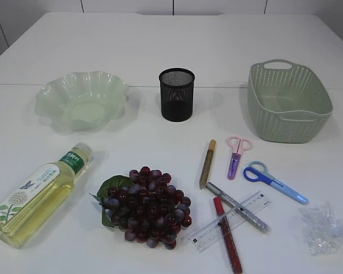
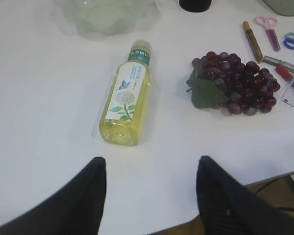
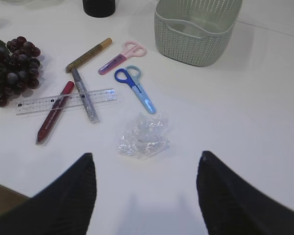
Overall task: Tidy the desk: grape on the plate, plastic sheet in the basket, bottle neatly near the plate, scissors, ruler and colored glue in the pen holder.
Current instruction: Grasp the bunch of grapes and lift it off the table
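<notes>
**Both claws spread and empty over an untidied tabletop**

My left claw [image 2: 149, 196] hung with its fingers apart, gripping nothing, above the near edge of the tabletop [image 2: 39, 107]. Straight ahead of it lay the bottle [image 2: 126, 103] on its side, base toward me, cap pointing away toward the plate [image 2: 105, 17], so its long axis ran almost along my line of reach. The grape [image 2: 235, 83] sat to the right of the bottle, well apart from the plate.

My right claw [image 3: 144, 196] was likewise spread and empty. Just beyond it lay the crumpled plastic sheet [image 3: 143, 136], and further off, up to the right, the basket [image 3: 196, 29]. I judged the right arm nearer the sheet and the left nearer the bottle and grape. The ruler [image 3: 66, 101] lay across two glue sticks, the scissors [image 3: 134, 88] beside them, none yet in the pen holder [image 1: 176, 94].
</notes>
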{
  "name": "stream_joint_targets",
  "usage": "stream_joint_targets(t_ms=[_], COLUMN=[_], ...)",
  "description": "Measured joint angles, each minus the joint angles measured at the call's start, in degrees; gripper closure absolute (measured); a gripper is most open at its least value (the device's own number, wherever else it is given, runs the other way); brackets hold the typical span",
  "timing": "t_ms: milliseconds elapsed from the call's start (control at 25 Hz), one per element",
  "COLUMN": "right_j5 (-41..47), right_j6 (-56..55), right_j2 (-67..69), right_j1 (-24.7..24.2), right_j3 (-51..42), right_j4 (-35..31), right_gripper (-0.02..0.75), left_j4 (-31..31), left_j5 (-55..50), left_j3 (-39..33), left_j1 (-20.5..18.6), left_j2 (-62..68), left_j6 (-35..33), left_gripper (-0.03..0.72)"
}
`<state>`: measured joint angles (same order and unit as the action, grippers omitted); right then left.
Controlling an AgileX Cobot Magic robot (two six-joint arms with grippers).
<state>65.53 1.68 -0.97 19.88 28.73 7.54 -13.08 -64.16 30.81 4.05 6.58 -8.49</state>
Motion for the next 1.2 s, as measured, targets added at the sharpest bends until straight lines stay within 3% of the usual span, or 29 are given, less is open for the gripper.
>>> stream_joint_targets(t_ms=[400, 600, 1040, 1200], right_j5=[0.0, 1.8, 3.7, 3.5], right_j6=[-0.3, -7.0, -12.3, -12.5], right_j2=[0.0, 0.9, 22.9, 29.8], right_j1=[0.0, 0.0, 0.0, 0.0], right_j3=[0.0, 1.2, 8.3, 10.8], right_j4=[-1.0, -0.9, -6.3, -8.7], right_gripper=[0.236, 0.236, 0.236, 0.236], left_j4=[-3.9, -5.7, -10.2, -11.0], left_j5=[-0.8, -0.8, -1.4, -1.9], left_j3=[4.3, 7.1, 17.4, 20.7], left_j1=[0.0, 0.0, 0.0, 2.4], left_j2=[12.0, 20.1, 39.6, 46.2], left_j6=[0.3, 0.3, -1.6, -2.1], left_gripper=[0.207, 0.197, 0.161, 0.16])
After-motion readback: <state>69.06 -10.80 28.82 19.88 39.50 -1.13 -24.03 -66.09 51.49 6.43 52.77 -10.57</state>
